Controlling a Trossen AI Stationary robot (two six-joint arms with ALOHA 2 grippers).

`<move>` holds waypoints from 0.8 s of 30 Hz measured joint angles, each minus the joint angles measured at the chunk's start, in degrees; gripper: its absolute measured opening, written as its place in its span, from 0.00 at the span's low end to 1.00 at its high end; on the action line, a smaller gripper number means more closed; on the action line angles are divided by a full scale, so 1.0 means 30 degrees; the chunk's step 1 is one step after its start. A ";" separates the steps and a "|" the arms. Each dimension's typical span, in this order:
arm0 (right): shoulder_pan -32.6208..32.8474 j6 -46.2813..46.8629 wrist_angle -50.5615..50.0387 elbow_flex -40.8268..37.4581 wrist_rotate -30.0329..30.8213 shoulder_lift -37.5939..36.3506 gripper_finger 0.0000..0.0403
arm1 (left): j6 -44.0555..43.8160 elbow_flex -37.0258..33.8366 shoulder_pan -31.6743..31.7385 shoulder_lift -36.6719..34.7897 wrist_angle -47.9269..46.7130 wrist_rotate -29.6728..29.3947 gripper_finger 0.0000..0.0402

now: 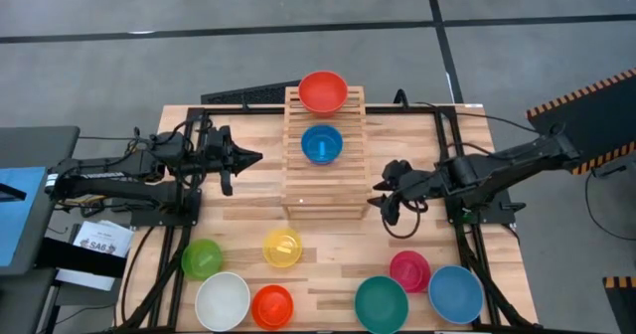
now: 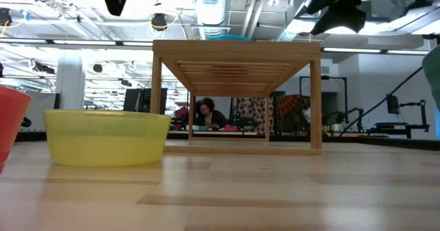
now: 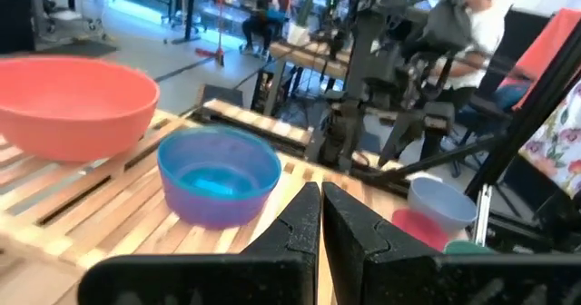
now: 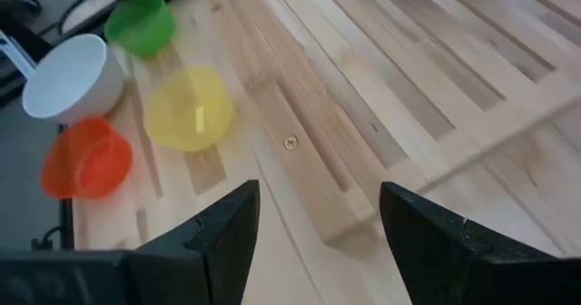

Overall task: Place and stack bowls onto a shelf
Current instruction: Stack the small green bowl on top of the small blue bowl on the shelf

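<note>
at nine o'clock of the shelf the left gripper is closed, empty; at three the right gripper is spread, empty.

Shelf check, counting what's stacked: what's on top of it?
On the shelf: a red bowl on the far step, a blue bowl mid-step. Whether either hides another bowl nested beneath can't be seen.

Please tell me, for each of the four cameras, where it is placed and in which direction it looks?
High view: above the table, looking straight down; both arms show, left gripper and right gripper flanking the shelf.
Low view: at tabletop height, looking level under the shelf; arms hang in from above.
Left wrist view: on the left arm, facing the blue bowl; shut jaws show.
Right wrist view: on the right arm, looking down; open jaws show.
Shared: the yellow bowl appears in the low and right wrist views.
</note>
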 joint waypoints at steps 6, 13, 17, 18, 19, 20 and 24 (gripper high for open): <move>-0.0144 -0.0136 0.0252 -0.0021 0.0212 0.0018 0.63 | -0.0463 0.3200 -0.0256 0.0935 -0.8544 0.2084 0.11; -0.0342 -0.0274 0.0171 -0.0022 0.0292 -0.0011 0.63 | 0.0127 0.4821 -0.3887 0.3935 -1.6841 0.5531 0.33; -0.0424 -0.0536 0.0193 -0.0022 0.0368 -0.0011 0.63 | 0.1768 0.4814 -0.7454 0.6520 -1.9584 0.5202 0.41; -0.0433 -0.0576 0.0198 -0.0022 0.0372 -0.0011 0.63 | 0.2313 0.4814 -0.8282 0.7192 -2.0074 0.4830 0.42; -0.0433 -0.0626 0.0200 -0.0022 0.0372 -0.0011 0.63 | 0.2722 0.4814 -0.9020 0.7860 -2.0491 0.4377 0.43; -0.0422 -0.0670 0.0197 -0.0022 0.0372 -0.0008 0.63 | 0.2965 0.4814 -0.9651 0.8500 -2.0713 0.3964 0.44; -0.0418 -0.0721 0.0123 -0.0022 0.0372 -0.0004 0.63 | 0.3226 0.4814 -1.1686 1.0642 -2.0525 0.3370 0.44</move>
